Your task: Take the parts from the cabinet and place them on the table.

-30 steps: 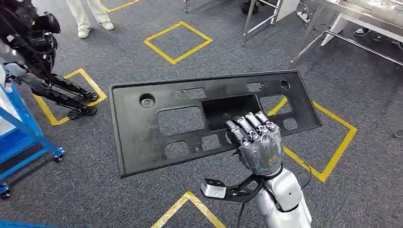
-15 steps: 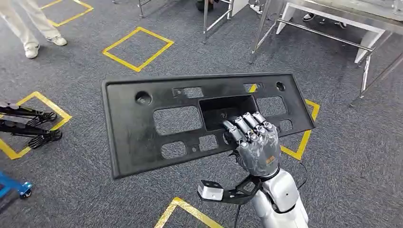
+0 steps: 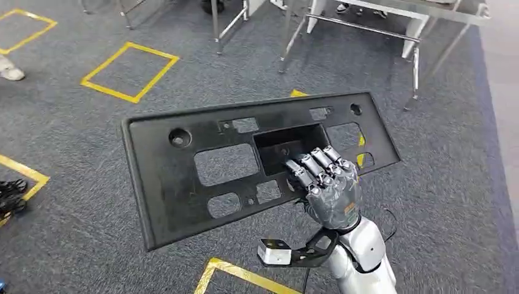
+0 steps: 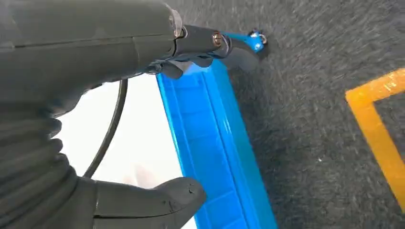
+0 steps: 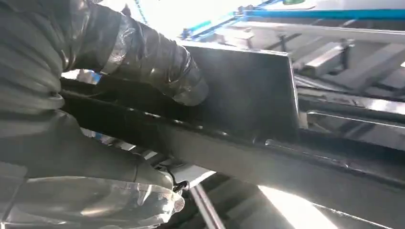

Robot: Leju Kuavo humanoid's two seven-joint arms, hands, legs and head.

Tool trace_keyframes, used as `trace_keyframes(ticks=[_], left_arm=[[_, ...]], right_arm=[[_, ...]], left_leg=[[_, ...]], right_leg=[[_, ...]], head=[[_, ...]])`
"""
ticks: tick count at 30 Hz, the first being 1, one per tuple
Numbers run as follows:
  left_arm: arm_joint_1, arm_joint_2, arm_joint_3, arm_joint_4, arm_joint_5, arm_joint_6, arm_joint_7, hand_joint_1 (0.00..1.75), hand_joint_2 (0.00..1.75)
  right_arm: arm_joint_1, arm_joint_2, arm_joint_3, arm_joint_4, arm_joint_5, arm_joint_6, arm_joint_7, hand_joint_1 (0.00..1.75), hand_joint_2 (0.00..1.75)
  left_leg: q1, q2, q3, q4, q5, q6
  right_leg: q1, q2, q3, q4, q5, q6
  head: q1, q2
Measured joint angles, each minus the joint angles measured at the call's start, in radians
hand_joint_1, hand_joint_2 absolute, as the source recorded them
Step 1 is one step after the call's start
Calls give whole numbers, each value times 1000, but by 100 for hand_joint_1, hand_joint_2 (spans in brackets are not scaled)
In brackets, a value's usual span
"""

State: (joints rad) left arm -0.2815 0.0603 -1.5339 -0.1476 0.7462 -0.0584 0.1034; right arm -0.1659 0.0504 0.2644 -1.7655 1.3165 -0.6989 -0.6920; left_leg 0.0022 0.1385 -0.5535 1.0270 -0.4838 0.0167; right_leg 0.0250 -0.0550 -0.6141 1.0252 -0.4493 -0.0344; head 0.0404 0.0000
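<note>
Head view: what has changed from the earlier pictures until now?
The whole scene shifted: the camera turned, so the floor markings and the metal table legs slid left. The right robot hand still grips the black panel at its recessed opening, held just as before.

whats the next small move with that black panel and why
Probably keep carrying it toward the metal-legged table ahead. The right hand grips the black panel by its large middle cutout, held in the air over grey carpet, so it is not yet set down. The left hand holds nothing.
</note>
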Motion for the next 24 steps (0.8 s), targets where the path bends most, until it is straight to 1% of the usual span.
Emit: trace_keyframes(ticks=[1, 2, 3, 4, 5, 6, 7, 8, 9, 10, 11, 12, 13, 14, 15, 16, 17, 18, 19, 20, 21, 22, 23, 24], left_arm=[[-2, 0, 0, 0, 5, -2, -4, 0, 175], [-4, 0, 0, 0, 6, -1, -7, 0, 175], [-3, 0, 0, 0, 6, 0, -11, 0, 175], [-2, 0, 0, 0, 5, 0, -12, 0, 175], [1, 0, 0, 0, 5, 2, -12, 0, 175], [3, 0, 0, 0, 5, 2, -10, 0, 175], [4, 0, 0, 0, 4, 4, -9, 0, 175], [5, 0, 0, 0, 2, 6, -7, 0, 175], [4, 0, 0, 0, 0, 9, -5, 0, 175], [3, 1, 0, 0, 0, 12, -3, 0, 175], [3, 2, 0, 0, 0, 15, -3, 0, 175], [4, 1, 0, 0, 1, 15, -6, 0, 175], [3, 1, 0, 0, 1, 15, -10, 0, 175], [1, 1, 0, 0, 1, 15, -11, 0, 175], [-1, 1, 0, 0, 1, 13, -12, 0, 175], [-3, -1, 0, 0, 1, 13, -12, 0, 175], [-6, -4, -1, 0, 1, 13, -11, 0, 175], [-6, -4, -1, 0, 1, 13, -11, 0, 175], [-4, -4, -1, 0, 2, 13, -11, 0, 175], [-3, -4, -1, 0, 2, 13, -10, 0, 175], [-2, -4, -1, 0, 2, 15, -9, 0, 175], [-1, -3, -1, 0, 2, 16, -8, 0, 175], [-2, -3, -1, 0, 2, 17, -8, 0, 175], [-3, -3, -1, 0, 1, 18, -8, 0, 175]], right_arm=[[1, 0, -1, 0, -1, 0, 0, 175, 175], [3, 2, -1, 0, -1, 0, 0, 175, 175], [-1, 3, -1, 2, -3, 0, 0, 175, 175], [-4, 7, -1, 3, -5, 0, 0, 175, 175], [-2, 10, -1, 5, -5, 0, 0, 175, 175], [-2, 11, -1, 7, -5, 0, 0, 175, 175], [-2, 11, -1, 10, -5, 0, 0, 175, 175], [-1, 13, -1, 11, -5, 0, 0, 175, 175], [-1, 14, -1, 12, -5, 0, 0, 175, 175], [-1, 16, -1, 12, -5, 0, 0, 175, 175], [-1, 18, -1, 12, -5, 0, 0, 175, 175], [-2, 19, -1, 12, -5, 0, 0, 175, 175], [-1, 21, -1, 13, -5, 0, -1, 175, 175], [1, 22, -2, 13, -5, 0, -1, 175, 175], [2, 23, -2, 12, -5, 0, 0, 175, 175], [3, 23, -5, 12, -5, 0, 0, 175, 175], [6, 23, -7, 11, -5, 0, 0, 175, 175], [3, 23, -8, 10, -5, 0, -1, 175, 175], [1, 24, -8, 10, -5, 0, -1, 175, 175], [1, 24, -8, 10, -5, 0, -1, 175, 175], [4, 24, -9, 10, -5, 0, -1, 175, 175], [5, 24, -9, 10, -5, 0, -1, 175, 175], [6, 24, -9, 10, -5, 0, -1, 175, 175], [5, 24, -10, 10, -5, 0, 0, 175, 175]], left_leg=[[-7, 9, 10, -4, -5, -8], [1, -53, 7, 12, -15, -15], [5, -104, -16, 59, -46, -16], [6, -125, -50, 129, -82, -18], [8, -132, -89, 205, -115, -22], [10, -132, -126, 272, -135, -26], [11, -132, -146, 295, -127, -30], [12, -132, -140, 268, -93, -32], [15, -136, -113, 200, -43, -35], [20, -147, -77, 114, 7, -38], [28, -180, -46, 38, 36, -41], [29, -236, -38, 28, 11, -41], [29, -226, -37, 31, 13, -30], [25, -214, -38, 30, 12, -25], [19, -204, -37, 30, 13, -18], [28, -191, -35, 23, 18, -9], [30, -176, -31, 16, 22, -3], [29, -165, -29, 13, 21, 6], [26, -150, -29, 12, 21, 7], [24, -135, -29, 12, 19, 10], [22, -121, -30, 12, 17, 12], [21, -117, -29, 13, 15, 12], [21, -107, -28, 13, 14, 11], [20, -102, -25, 13, 12, 10]], right_leg=[[-7, 16, 15, -21, 9, -3], [-16, 26, 26, -38, 19, 2], [-21, 38, 29, -42, 22, -3], [-24, 50, 29, -42, 22, -6], [-24, 64, 29, -41, 21, -7], [-23, 80, 27, -39, 21, -7], [-24, 98, 25, -34, 19, -5], [-27, 114, 24, -28, 16, -1], [-30, 131, 24, -21, 12, 4], [-33, 145, 23, -11, 6, 10], [-35, 157, 20, 1, -1, 16], [-31, 169, 10, 13, -7, 24], [-33, 181, 1, 17, -6, 29], [-36, 190, -2, 15, -4, 36], [-39, 203, -3, 10, 1, 44], [-38, 215, -7, 10, 2, 49], [-36, 173, -8, 21, -4, 51], [-30, 114, -25, 54, -27, 55], [-31, 81, -62, 122, -63, 59], [-34, 66, -104, 203, -98, 62], [-36, 61, -142, 271, -120, 64], [-38, 60, -162, 304, -121, 65], [-39, 59, -157, 288, -100, 65], [-38, 58, -133, 238, -64, 62]], head=[[0, 0], [0, 0], [-1, 0], [-1, 0], [-1, 0], [-1, 0], [-1, 0], [-1, 0], [-1, 0], [-1, 0], [-1, 0], [-1, 0], [-1, 0], [0, 0], [-1, 0], [0, 0], [0, 0], [2, 0], [2, 0], [2, 0], [2, 0], [2, 0], [2, 0], [2, 0]])
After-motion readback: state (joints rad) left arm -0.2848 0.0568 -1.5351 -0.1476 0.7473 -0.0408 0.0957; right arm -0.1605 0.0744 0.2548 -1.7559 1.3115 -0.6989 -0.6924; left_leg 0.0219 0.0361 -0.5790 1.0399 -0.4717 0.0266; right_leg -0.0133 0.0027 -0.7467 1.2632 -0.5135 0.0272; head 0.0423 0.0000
